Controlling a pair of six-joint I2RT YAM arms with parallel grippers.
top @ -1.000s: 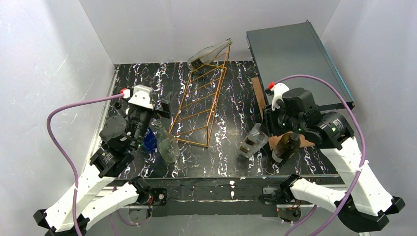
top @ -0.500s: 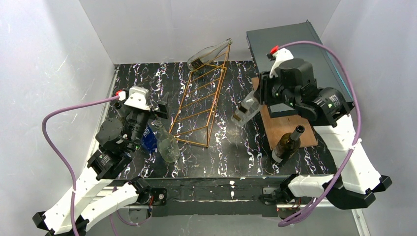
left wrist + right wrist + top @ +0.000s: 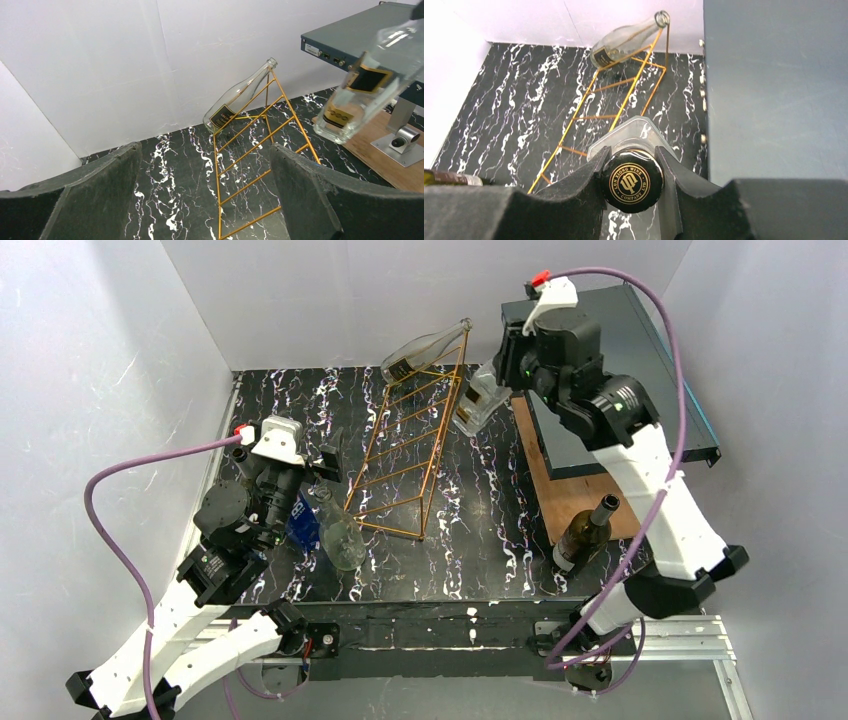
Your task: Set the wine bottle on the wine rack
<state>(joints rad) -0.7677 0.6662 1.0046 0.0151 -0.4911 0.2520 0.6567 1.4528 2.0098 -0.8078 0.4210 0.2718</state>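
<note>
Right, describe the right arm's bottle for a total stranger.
Start at the copper-gold wine rack. Off its far right corner, before the dark flat box, a clear bottle hangs tilted, its black cap in the jaws of the right arm. Unlike the long-necked bottle lying on the rack or the brown bottle standing at near right, it alone is in the air.

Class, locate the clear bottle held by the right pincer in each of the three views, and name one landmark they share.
Top external: the held bottle is upper centre, just right of the rack's far end.
Left wrist: upper right corner, tilted, before the box.
Right wrist: bottom centre, cap toward the lens, in the right pincer.
Shared landmark: the rack.
</note>
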